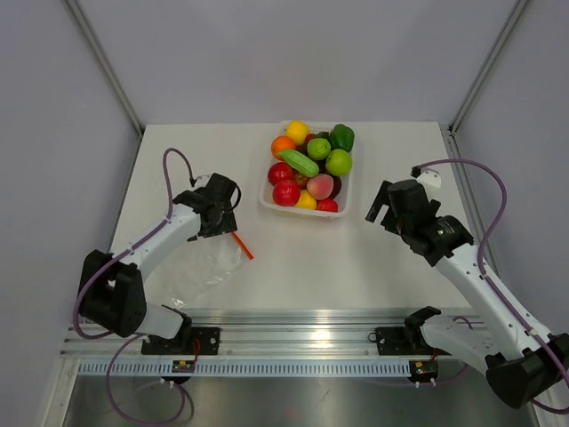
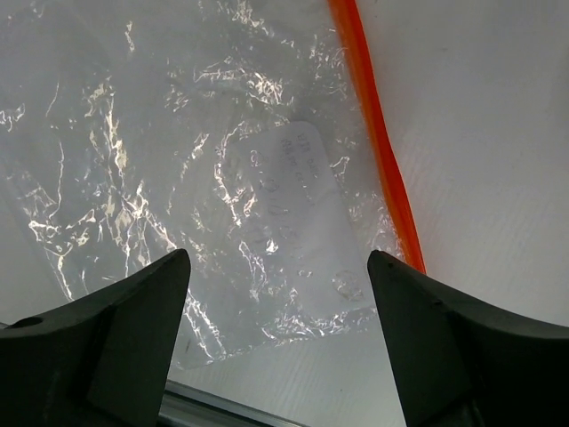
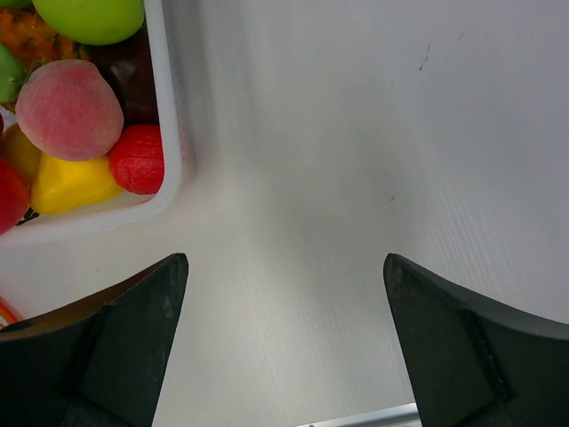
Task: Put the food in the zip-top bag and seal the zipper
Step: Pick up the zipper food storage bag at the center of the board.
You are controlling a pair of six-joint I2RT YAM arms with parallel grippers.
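1. Rail (image 1: pixel 311 342) at near edge, both arm bases on it.
2. Bag (image 1: pixel 206 269) lies flat on table (image 1: pixel 311 267), front-left, crinkled and empty. Zipper (image 1: pixel 243 246) runs along its far-right edge; sealed or not, cannot tell. It looks thin, limp, light and slippery, and will likely slide or bunch if pushed. Best hold: the zipper edge, stiffer than the film, pinching one lip to open the mouth.
3. Left gripper (image 2: pixel 277 267) is over the bag, zipper just to its right. Jaws wide apart, nothing held.
4. Right gripper (image 3: pixel 284 262) is over bare table just right of the tray (image 1: pixel 266 194). Jaws spread fully, nothing held.
5. Food (image 1: pixel 308 165) is all piled in the tray, far centre, none in the bag. Pieces look hard, light and glossy, and round ones may squirt out of a pinch. Grip across the middle; the peach (image 3: pixel 69 108) on top near the rim looks easiest.
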